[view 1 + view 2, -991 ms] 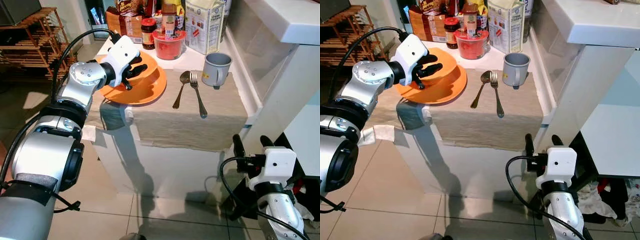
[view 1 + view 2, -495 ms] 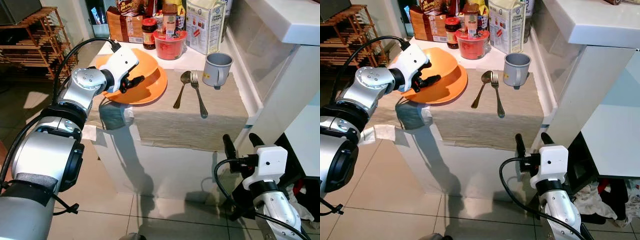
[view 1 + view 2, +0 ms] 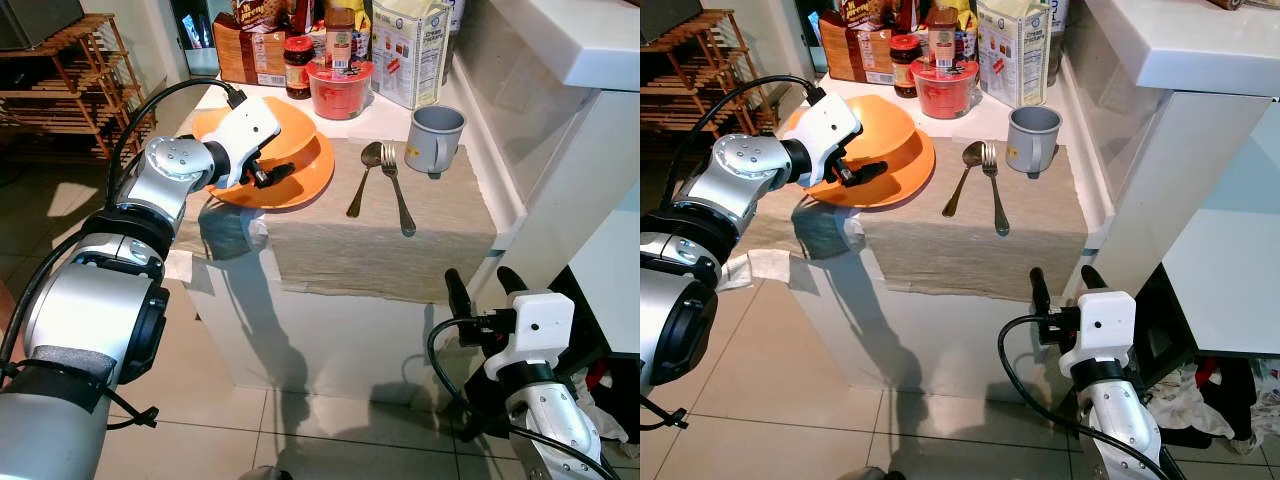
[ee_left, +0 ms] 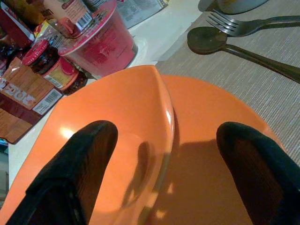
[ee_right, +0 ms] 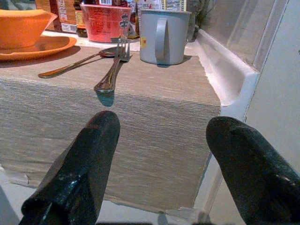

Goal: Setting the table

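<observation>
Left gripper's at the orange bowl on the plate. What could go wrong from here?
1. The left gripper stands open astride the orange bowl rim; a shallow grip may tip it on the orange plate.
2. The plate sits near the table's left edge, so a push could slide both off.
3. The spoon and fork lie just beside it.

Left pincer (image 3: pixel 268 166) and its white wrist housing cover the near side of the orange plastic bowl (image 3: pixel 300 143). Behind the bowl, the brown cardboard box (image 3: pixel 247 45) and white milk carton (image 3: pixel 411 45) are cut off by the frame edge; label print too small to read. Left wrist view: grey mug (image 4: pixel 236 4) beyond the bowl mostly cropped.
</observation>
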`<state>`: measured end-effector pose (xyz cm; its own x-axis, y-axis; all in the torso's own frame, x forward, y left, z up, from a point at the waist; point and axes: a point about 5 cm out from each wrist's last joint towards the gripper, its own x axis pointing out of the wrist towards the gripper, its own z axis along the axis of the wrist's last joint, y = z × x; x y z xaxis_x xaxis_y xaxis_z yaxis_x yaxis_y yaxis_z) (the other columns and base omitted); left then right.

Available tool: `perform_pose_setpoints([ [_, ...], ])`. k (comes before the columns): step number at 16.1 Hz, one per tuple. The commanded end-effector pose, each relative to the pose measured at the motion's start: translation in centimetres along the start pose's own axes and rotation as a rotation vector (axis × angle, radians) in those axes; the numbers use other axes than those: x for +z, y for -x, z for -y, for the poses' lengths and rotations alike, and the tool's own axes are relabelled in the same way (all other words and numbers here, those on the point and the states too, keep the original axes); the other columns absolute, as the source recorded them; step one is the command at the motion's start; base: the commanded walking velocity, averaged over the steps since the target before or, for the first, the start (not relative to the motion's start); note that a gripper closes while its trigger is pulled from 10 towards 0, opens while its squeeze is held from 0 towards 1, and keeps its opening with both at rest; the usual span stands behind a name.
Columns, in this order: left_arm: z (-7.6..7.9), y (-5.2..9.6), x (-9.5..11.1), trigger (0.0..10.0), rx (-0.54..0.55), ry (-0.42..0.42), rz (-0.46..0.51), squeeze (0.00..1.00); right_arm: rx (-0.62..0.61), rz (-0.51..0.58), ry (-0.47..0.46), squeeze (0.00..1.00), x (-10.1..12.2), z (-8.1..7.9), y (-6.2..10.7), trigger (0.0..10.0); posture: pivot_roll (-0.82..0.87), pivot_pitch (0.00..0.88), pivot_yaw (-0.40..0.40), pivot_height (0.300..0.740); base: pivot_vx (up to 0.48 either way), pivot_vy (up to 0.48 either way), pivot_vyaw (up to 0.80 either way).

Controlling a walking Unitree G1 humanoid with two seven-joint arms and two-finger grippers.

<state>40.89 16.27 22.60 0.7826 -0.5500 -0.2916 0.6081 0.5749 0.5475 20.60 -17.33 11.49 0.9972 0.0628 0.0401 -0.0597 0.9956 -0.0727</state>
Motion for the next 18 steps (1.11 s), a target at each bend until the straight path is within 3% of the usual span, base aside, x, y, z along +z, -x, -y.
perform_pose_setpoints([
  [1, 0.0, -0.1, 0.3, 10.0, -0.019, -0.017, -0.013, 1.0, 0.001, 0.003, -0.004, 0.0, 0.3, -0.1, 0.0, 10.0, -0.11, 0.0, 0.055, 0.74, 0.0, 0.0, 0.0],
  [3, 0.2, -0.3, 0.0, 10.0, -0.001, -0.039, -0.034, 1.0, 0.0, 0.002, -0.004, 0.0, 0.3, -0.1, 0.1, 10.0, -0.11, 0.0, 0.056, 0.74, 0.0, 0.0, 0.0],
  [4, 0.2, -0.3, 0.0, 10.0, 0.004, -0.037, -0.036, 0.0, -0.001, 0.002, -0.004, 0.0, 0.3, -0.1, 0.1, 10.0, -0.11, 0.0, 0.056, 0.74, 0.0, 0.0, 0.0],
  [10, 1.0, -0.9, -0.6, 10.0, 0.036, -0.085, -0.087, 0.0, -0.006, -0.002, -0.003, 0.0, 0.3, 0.0, 0.3, 10.0, -0.13, 0.0, 0.06, 0.74, 0.0, 0.0, 0.0],
  [18, 1.6, -1.2, -1.4, 10.0, 0.052, -0.014, -0.122, 0.0, -0.005, -0.009, 0.004, 0.0, 0.2, 0.1, 0.7, 10.0, -0.14, 0.0, 0.058, 0.74, 0.0, 0.0, 0.0],
])
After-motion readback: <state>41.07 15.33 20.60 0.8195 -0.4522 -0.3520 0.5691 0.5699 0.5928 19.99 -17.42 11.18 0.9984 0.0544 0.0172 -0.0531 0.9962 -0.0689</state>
